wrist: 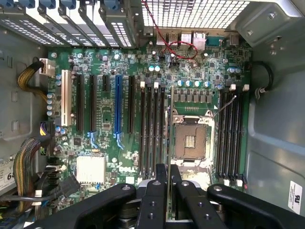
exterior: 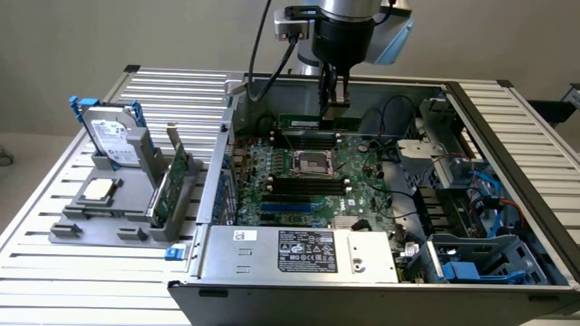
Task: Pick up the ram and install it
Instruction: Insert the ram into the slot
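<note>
The ram (exterior: 299, 122) is a long thin green stick. It hangs level above the motherboard (exterior: 363, 193) inside the open computer case (exterior: 272, 251), about midway between the case's near and far walls. My gripper (exterior: 333, 114) reaches down from above and is shut on the stick's upper edge, toward the end at the exterior view's right. In the wrist view the ram (wrist: 171, 119) shows edge-on as a thin line between my black fingers (wrist: 155, 191). It runs over the edge of the silver CPU socket (wrist: 190, 140), beside a bank of black memory slots (wrist: 152, 124). Another bank of black slots (wrist: 231, 129) lies past the socket.
A grey holder (exterior: 100, 227) at the exterior view's left carries a hard drive (exterior: 113, 139), a broader green card (exterior: 176, 180) and a square silver chip (exterior: 98, 191). Inside the case are a power supply (exterior: 308, 251), drive bays with blue parts (exterior: 471, 268) and loose cables (exterior: 399, 109).
</note>
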`<state>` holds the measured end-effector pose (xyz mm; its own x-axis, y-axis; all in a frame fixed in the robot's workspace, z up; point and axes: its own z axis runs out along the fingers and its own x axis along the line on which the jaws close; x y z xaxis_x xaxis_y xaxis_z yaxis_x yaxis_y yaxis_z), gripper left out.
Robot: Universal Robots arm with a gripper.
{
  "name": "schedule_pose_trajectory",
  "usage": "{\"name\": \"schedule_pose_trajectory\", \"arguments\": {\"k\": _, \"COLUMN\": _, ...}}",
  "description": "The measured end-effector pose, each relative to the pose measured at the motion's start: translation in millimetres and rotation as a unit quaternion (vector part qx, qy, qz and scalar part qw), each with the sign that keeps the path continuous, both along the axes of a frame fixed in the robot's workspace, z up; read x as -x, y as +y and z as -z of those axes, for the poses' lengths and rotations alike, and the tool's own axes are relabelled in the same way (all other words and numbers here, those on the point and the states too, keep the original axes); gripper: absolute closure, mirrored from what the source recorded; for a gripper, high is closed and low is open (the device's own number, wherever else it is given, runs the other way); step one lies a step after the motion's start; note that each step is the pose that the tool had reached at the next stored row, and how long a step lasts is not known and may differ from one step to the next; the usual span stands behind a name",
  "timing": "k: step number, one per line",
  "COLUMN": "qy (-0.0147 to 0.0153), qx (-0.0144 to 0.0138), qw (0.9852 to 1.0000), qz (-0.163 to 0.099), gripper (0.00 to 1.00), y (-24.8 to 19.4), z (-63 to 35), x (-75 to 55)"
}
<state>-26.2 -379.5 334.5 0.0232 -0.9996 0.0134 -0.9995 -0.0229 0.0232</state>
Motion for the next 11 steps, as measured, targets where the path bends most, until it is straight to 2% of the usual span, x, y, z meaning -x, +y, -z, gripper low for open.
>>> {"name": "schedule_pose_trajectory", "arguments": {"k": 11, "qy": 0.0000, "qx": -0.0001, "qw": 1.0000, "qz": 0.000, "gripper": 0.85, "y": 0.0, "z": 0.8, "x": 0.7}}
